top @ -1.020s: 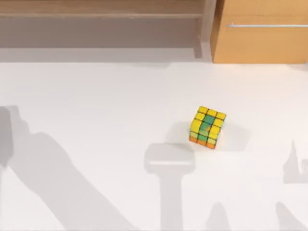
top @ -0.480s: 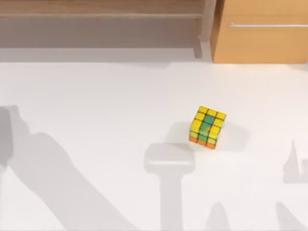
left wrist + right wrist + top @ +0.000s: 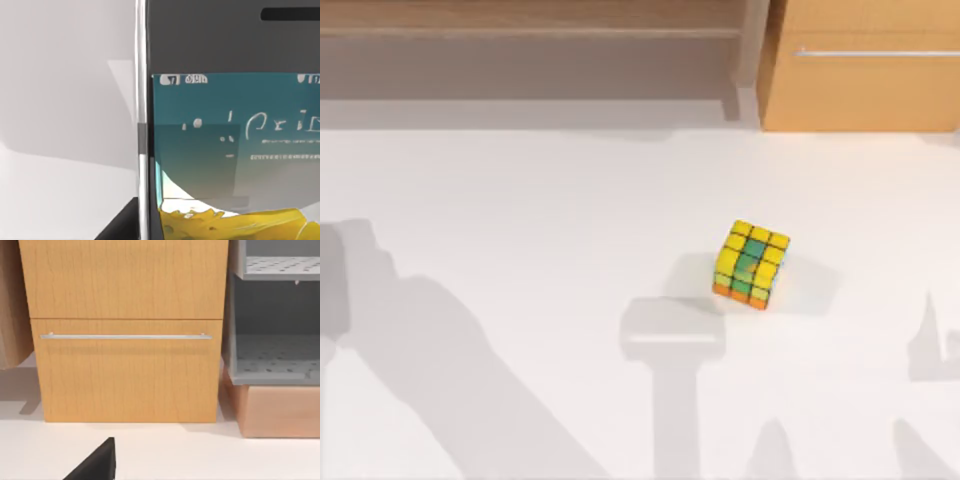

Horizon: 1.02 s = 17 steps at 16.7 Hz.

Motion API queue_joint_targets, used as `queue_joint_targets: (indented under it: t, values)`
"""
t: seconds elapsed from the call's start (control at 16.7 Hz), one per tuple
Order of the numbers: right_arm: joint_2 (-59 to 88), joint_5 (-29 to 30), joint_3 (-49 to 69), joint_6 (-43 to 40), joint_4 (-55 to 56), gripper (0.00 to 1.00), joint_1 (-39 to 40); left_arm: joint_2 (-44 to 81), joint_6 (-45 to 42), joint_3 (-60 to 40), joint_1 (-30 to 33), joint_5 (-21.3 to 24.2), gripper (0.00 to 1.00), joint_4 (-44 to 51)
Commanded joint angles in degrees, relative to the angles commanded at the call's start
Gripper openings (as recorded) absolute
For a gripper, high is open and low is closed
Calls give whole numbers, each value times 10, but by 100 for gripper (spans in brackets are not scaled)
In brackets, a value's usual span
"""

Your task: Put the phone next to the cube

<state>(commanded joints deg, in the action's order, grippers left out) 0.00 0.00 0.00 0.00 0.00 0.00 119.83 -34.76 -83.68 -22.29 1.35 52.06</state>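
Left gripper: state cannot be told. Dark wedge (image 3: 117, 227) noted at the edge of the left wrist view, possibly part of it. Phone (image 3: 235, 130) found very close before that camera, with white rim, dark bezel and lit teal-and-yellow screen in sight. Judged to be carried or about to be carried, though no grip is confirmed. White surface seen beyond its rim.

On the top view's left, broad arm shadow (image 3: 410, 340) found on the table (image 3: 520, 200). Outline slightly shifted rightward against half a second ago. Taken as a sign of the left arm on the move.

Right of centre, cube (image 3: 751, 264) standing alone on the table, unmoved across the last second, yellow faces with a green stripe and an orange lower edge. No phone beside it. Placement therefore not yet done, and the task judged to be in its transport stage.

Further right, right gripper: state likewise cannot be told. Dark corner (image 3: 95, 462) recorded in the right wrist view, facing the wooden cabinet (image 3: 125, 330) and grey shelf unit (image 3: 275, 355) at the far side. Judged parked.

Free table on the cube's left noted as the nearer approach. Risk: nudging the cube on set-down.
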Motion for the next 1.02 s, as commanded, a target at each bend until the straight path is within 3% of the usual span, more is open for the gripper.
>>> queue_joint_targets:
  t: [0.24, 0.42, 1.02]
  values:
    - [0, 0, 0, 0, 0, 100, 0, -9, 14, -13, 8, 1, 0, 1]
    - [0, 0, 0, 0, 0, 100, 0, -23, 73, -52, 40, 6, 0, 13]
    - [0, 0, 0, 0, 0, 100, 0, 13, 425, -208, 272, 21, 0, 93]
